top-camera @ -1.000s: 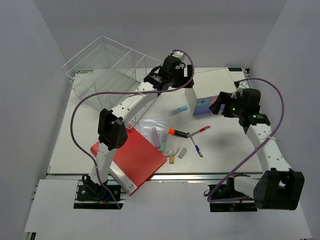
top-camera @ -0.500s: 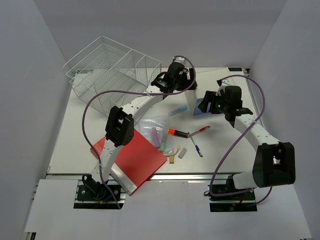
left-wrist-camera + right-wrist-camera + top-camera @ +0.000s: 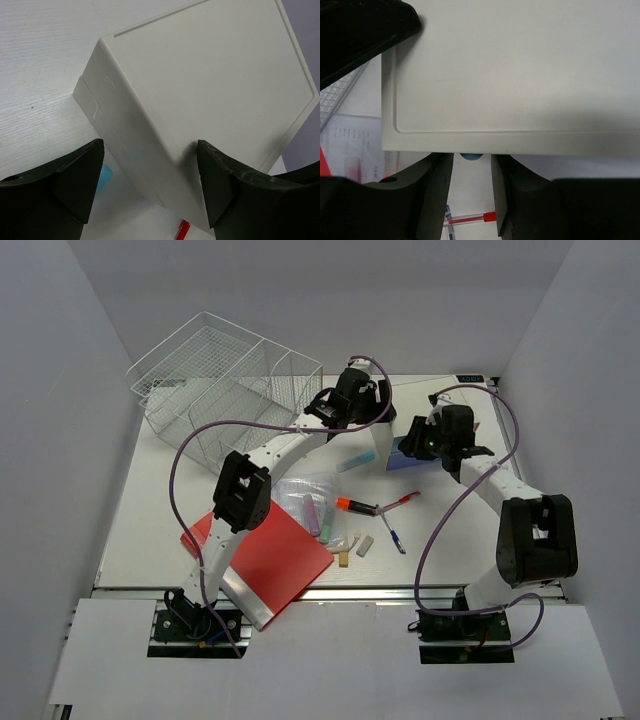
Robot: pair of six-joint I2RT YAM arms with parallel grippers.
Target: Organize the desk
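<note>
My left gripper (image 3: pixel 149 152) straddles the white drawer box's (image 3: pixel 210 75) corner, jaws spread. My right gripper (image 3: pixel 472 167) is half-spread above a blue nub (image 3: pixel 471 156). I'd brace the box squarely before pinching.

**Inspector A:** Worktop (image 3: pixel 140 530) finish?
**Inspector B:** Plain white. Folder (image 3: pixel 275 560) red. Basket (image 3: pixel 205 365) white wire, grid pattern.
**Inspector A:** And the box (image 3: pixel 210 75)?
**Inspector B:** White shell. Cables (image 3: pixel 172 472) purple. Marker (image 3: pixel 353 505) orange and black, pen (image 3: pixel 405 499) red.
</note>
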